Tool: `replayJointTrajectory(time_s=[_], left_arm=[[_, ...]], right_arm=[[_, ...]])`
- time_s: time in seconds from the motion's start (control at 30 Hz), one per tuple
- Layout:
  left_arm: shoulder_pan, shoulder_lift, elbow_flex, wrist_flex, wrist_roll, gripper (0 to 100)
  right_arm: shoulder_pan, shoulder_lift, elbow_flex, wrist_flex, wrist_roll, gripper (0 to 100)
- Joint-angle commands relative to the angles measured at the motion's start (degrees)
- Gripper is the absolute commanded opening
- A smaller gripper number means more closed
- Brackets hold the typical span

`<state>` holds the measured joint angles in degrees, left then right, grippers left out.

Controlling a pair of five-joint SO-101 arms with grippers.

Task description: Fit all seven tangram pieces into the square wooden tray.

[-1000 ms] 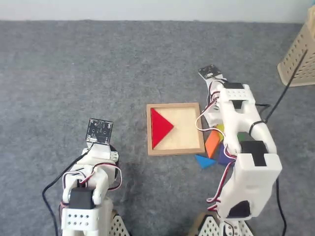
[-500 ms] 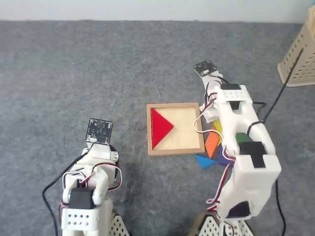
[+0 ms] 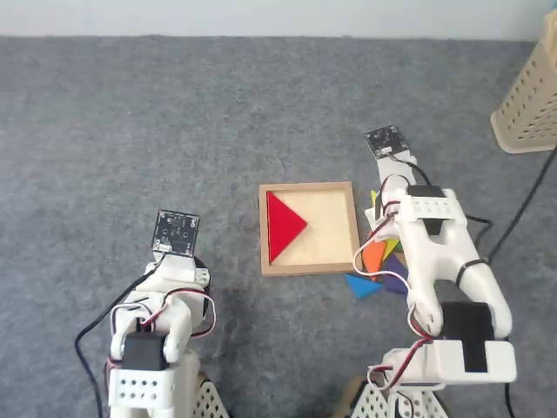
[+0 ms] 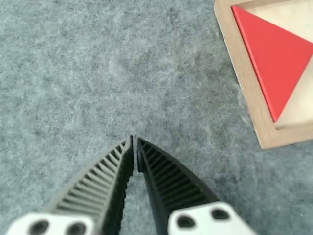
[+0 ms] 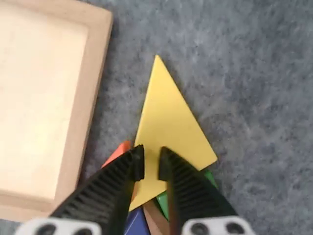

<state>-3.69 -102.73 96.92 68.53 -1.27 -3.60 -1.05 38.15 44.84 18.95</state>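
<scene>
your right claw (image 5: 150, 164) is open only a crack, holding nothing, with its tips right over the yellow triangle (image 5: 168, 117). that piece lies flat on the grey worktop (image 3: 174, 113), just beside the square wooden tray (image 5: 85, 107). under the yellow triangle's near edge peek an orange piece (image 5: 117, 149), a green one (image 5: 164, 205) and a blue one (image 5: 137, 220) - a loose heap outside the tray's right rim. inside the tray, the red triangle (image 3: 283, 225) lies against the left wall, and the rest of the tray floor is bare wood. your left claw (image 4: 134, 143) is closed, tips together and gripping nothing - it hangs above bare worktop, well apart from the tray.
</scene>
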Motion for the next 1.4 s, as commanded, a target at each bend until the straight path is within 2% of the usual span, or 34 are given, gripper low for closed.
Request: replayJointTrajectory(time_s=[0.0, 0.13, 0.3, 0.53, 0.73, 0.93, 1.03, 1.23, 1.37], left_arm=[[-0.26, -0.18, -0.31, 0.26, 0.53, 1], [-0.26, -0.18, -0.31, 0.26, 0.53, 1], [-0.26, -0.18, -0.31, 0.26, 0.53, 1], [-0.26, -0.18, -0.31, 0.26, 0.53, 1], [-0.26, -0.18, -0.31, 0.26, 0.53, 1], [-0.26, -0.18, -0.31, 0.26, 0.53, 1], [-0.26, -0.18, -0.31, 0.26, 0.53, 1], [-0.26, -0.18, -0.31, 0.26, 0.53, 1], [-0.26, -0.18, -0.31, 0.26, 0.53, 1]], right_arm=[[-0.04, 2.68, -2.55, -0.66, -0.35, 2.4], [-0.40, 8.04, -8.88, 3.65, -0.26, 2.4], [-0.40, 10.59, -12.48, 3.47, -0.18, 2.2], [-0.75, 10.77, -12.84, -0.57, 1.85, 2.4], [-0.66, 5.49, -10.90, 0.31, -0.44, 2.5], [-3.21, -4.44, -2.55, -3.91, -0.53, 13.8], [-3.65, -6.73, -0.09, -4.53, 2.64, 18.4], [-3.47, -3.74, -0.09, -6.46, 3.87, 19.9], [-2.68, 1.36, -3.34, -4.44, 5.19, 25.4]])
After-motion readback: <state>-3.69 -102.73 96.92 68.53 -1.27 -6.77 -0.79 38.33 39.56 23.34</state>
